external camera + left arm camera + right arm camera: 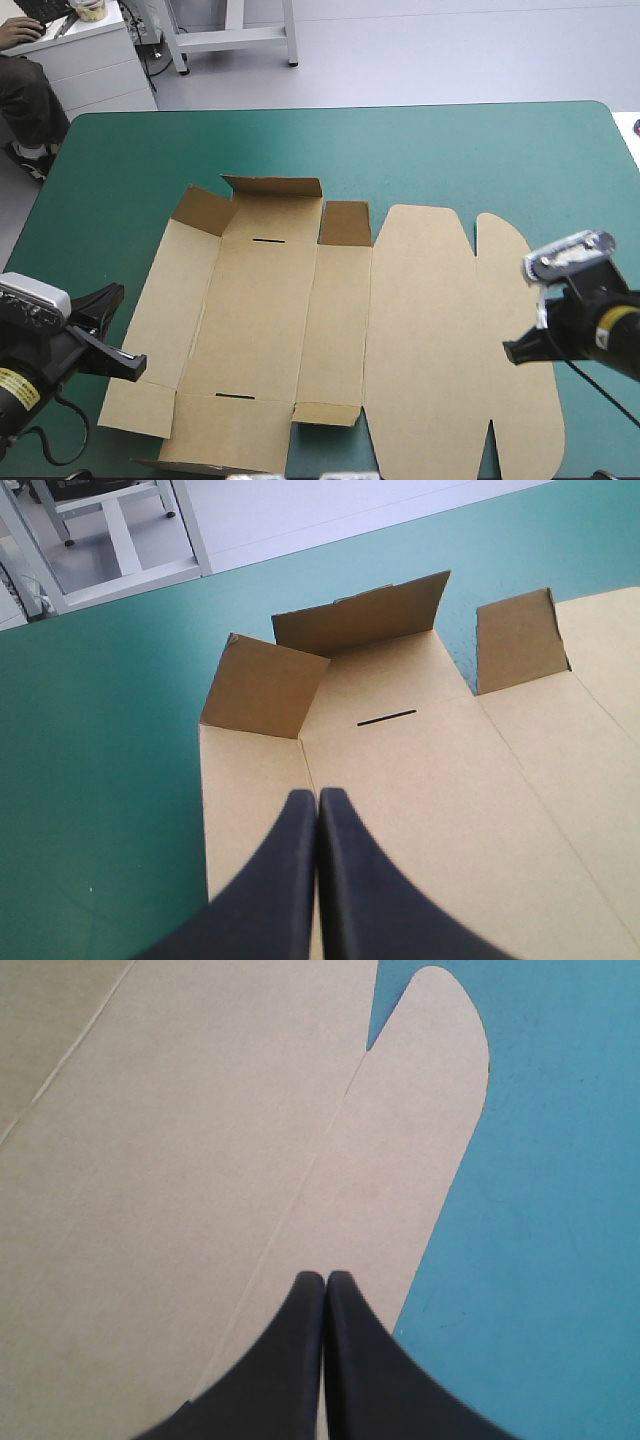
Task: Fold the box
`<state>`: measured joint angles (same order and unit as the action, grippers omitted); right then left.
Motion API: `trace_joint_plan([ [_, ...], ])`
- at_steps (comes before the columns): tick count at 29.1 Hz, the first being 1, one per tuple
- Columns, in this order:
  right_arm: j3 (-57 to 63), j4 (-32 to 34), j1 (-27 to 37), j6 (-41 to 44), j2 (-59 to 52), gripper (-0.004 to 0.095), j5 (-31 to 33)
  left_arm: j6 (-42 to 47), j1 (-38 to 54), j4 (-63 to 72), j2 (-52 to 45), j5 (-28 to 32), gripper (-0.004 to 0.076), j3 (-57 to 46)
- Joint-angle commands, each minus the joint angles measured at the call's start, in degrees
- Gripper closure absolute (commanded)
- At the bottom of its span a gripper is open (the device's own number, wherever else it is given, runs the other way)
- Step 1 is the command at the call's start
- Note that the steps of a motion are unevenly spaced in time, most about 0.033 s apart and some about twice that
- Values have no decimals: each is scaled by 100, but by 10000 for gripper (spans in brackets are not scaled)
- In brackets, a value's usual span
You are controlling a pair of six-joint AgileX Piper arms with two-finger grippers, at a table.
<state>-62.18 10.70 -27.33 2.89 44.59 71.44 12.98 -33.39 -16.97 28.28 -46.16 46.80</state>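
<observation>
High view, nearest first: the left tool (pixel 130 366) and right tool (pixel 517 351), both pinched together and empty, sit over opposite ends of the box (pixel 330 330), a brown sheet lying mostly flat on the table (pixel 480 150). Farther off, three flaps (pixel 272 187) stand half-raised; nearly all the folding looks still to do.

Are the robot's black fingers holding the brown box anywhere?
No, nothing is held. The left gripper and the right gripper are both shut above the box, with no board pinched in either.
</observation>
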Motion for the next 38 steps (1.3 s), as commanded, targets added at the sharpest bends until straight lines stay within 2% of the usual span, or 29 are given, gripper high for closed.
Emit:
trace_joint_plan([
  [1,207,-48,19,34,-732,928,40,46,-28,-102,29,239,734,195],
  [6,534,-208,19,34,-1633,928,40,46,-28,-52,29,-112,734,195],
  [13,784,-250,19,34,-2034,928,40,105,-28,275,290,-252,734,195],
  [25,836,-276,19,34,-2034,928,40,239,-28,684,2421,-313,721,443],
  [29,836,-276,19,34,-2034,928,40,-82,-28,861,3092,-448,706,907],
  [33,836,-381,19,34,-2034,928,40,-922,84,1612,3592,-884,706,1470],
  [35,836,-406,19,34,-2034,928,40,-1451,313,2088,3747,-1024,706,1691],
  [36,836,-433,19,34,-2034,928,40,-1944,725,2566,3855,-1120,706,1878],
  [38,836,-447,19,34,-2034,928,40,-2322,1289,3061,3906,-1262,706,2018],
])
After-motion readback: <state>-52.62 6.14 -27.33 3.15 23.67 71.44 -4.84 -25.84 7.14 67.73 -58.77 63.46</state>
